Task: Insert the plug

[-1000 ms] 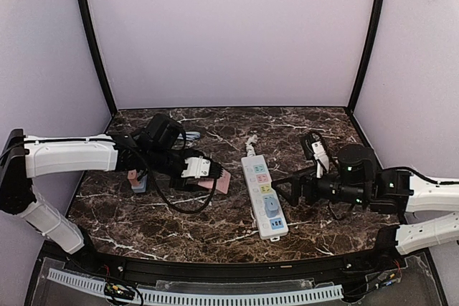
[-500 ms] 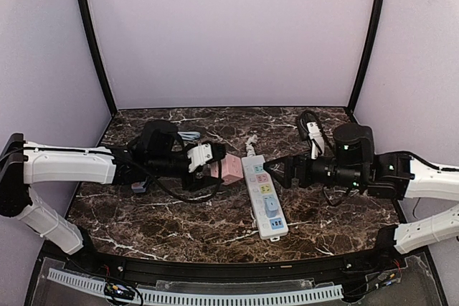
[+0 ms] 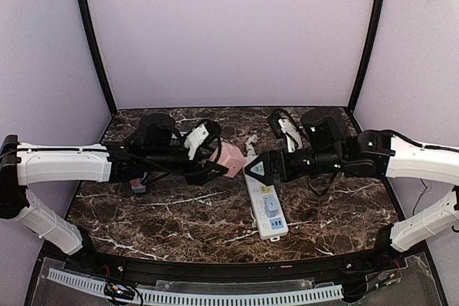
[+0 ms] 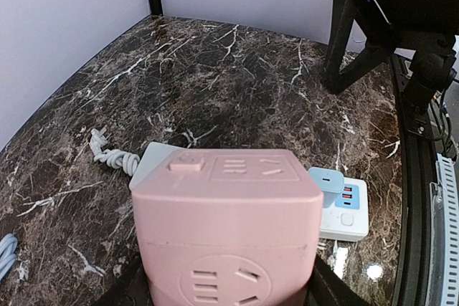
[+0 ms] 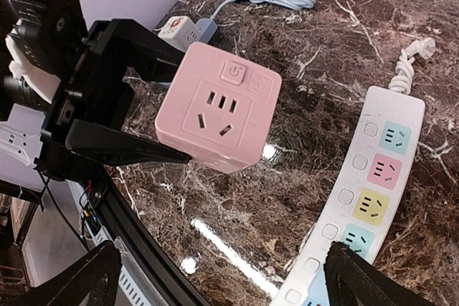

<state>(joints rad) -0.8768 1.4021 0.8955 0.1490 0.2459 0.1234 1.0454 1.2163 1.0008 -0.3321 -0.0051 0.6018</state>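
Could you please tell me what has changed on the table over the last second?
The left gripper, still shut on the pink cube socket, carried it rightward toward the far end of the power strip. The open right gripper swung leftward and now hangs over that same end. The power strip and the grey plug seated in it stayed put.

cube plug (image 3: 231, 160) left of pwr strip (image 3: 267, 204)

The left gripper (image 3: 224, 161) has carried the pink cube (image 3: 234, 158) rightward, close to the strip's (image 3: 268, 209) far end, while the right gripper (image 3: 257, 169) has swung left over the strip toward it.
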